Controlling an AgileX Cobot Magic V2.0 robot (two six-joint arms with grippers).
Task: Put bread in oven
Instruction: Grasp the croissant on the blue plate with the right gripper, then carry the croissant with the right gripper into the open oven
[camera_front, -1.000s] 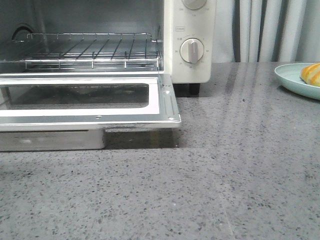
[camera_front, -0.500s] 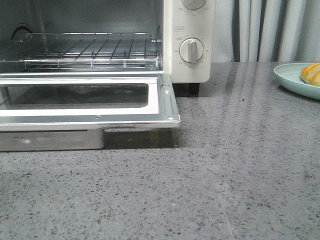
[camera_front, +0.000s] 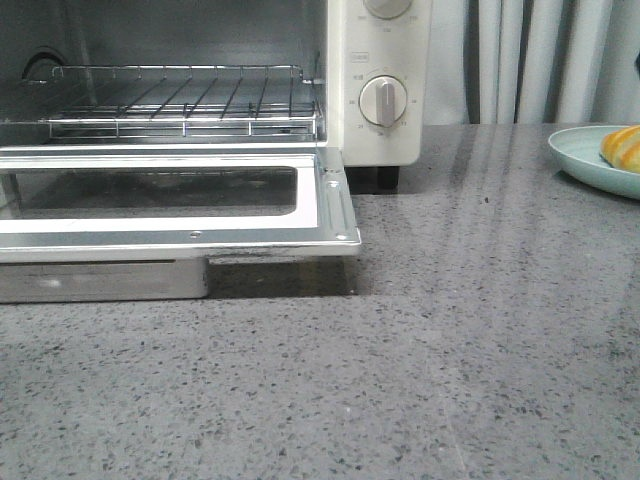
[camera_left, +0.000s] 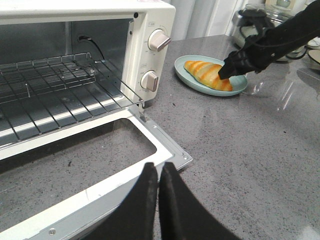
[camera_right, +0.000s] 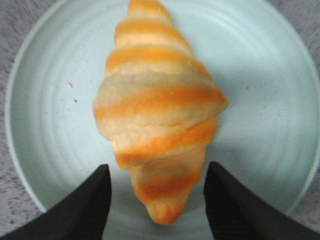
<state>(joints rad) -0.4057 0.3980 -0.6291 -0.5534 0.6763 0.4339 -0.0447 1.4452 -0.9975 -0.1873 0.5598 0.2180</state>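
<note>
The bread (camera_right: 160, 115), a golden croissant with cream stripes, lies on a pale green plate (camera_right: 260, 75). My right gripper (camera_right: 157, 172) is open just above it, one finger (camera_right: 95, 200) on each side of the bread's tapered end, not touching. In the left wrist view the right gripper (camera_left: 223, 74) hangs over the bread (camera_left: 205, 74). The cream-white oven (camera_front: 380, 60) stands at the left with its door (camera_front: 180, 235) dropped open and its wire rack (camera_front: 180, 100) bare. My left gripper (camera_left: 159, 167) is shut and empty over the door's front corner.
The plate (camera_front: 585, 155) sits at the far right of the grey speckled counter (camera_front: 450, 350), with the bread (camera_front: 625, 148) cut by the frame edge. Curtains (camera_front: 530, 60) hang behind. A kettle and jars (camera_left: 250, 22) stand beyond the plate.
The oven door and rack shifted very slightly about a second ago and have been still since. The bread and plate have not moved.
</note>
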